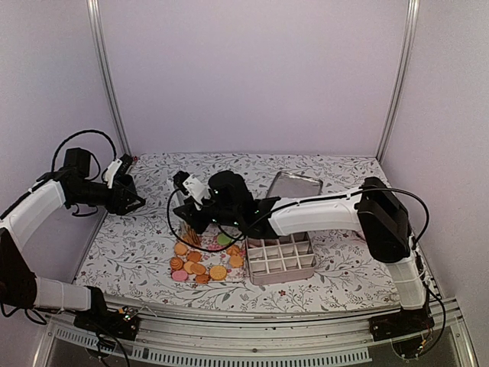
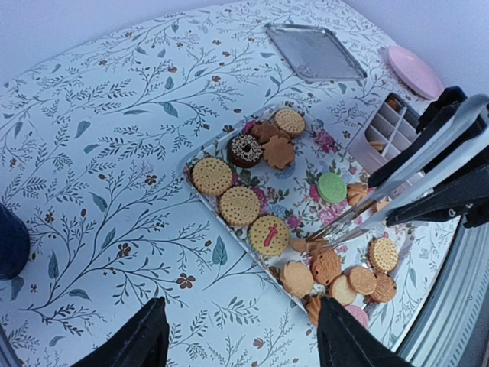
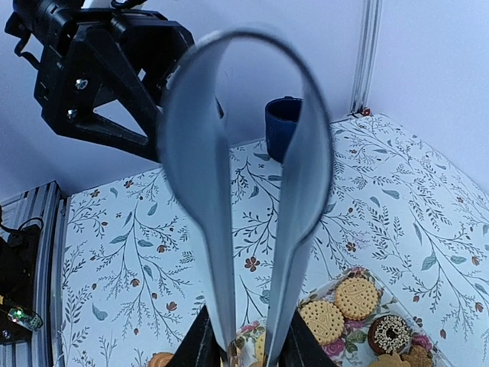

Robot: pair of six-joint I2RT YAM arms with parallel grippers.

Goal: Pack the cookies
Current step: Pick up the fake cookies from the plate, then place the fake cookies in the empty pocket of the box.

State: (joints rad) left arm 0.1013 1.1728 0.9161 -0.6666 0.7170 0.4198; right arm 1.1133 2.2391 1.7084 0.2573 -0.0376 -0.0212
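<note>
Noting the surroundings first: a table [image 1: 137,237] under a leaf-print cloth, a metal tray [image 2: 315,52] and a pink plate [image 2: 413,71] at the far side, a dark blue cup [image 3: 284,126] off to the left, and a divided box [image 1: 281,258] just beside a flowered tray [image 2: 302,183]. From above, the right wrist and its cables hide much of that tray. We see the cookies [image 2: 239,206] lying flat on it: dotted tan rounds, one green, and one dark ring with sprinkles. More tan ones and a pink one lie loose on the tray too, and a few sit in the box's compartments. The right arm reaches across leftward, and the right gripper [image 3: 248,348] is clamped on metal tongs [image 2: 412,164]. The tong tips are down among the loose cookies; we cannot tell whether they pinch one. The left gripper [image 2: 244,340] hangs wide apart, empty, well left of the tray.
</note>
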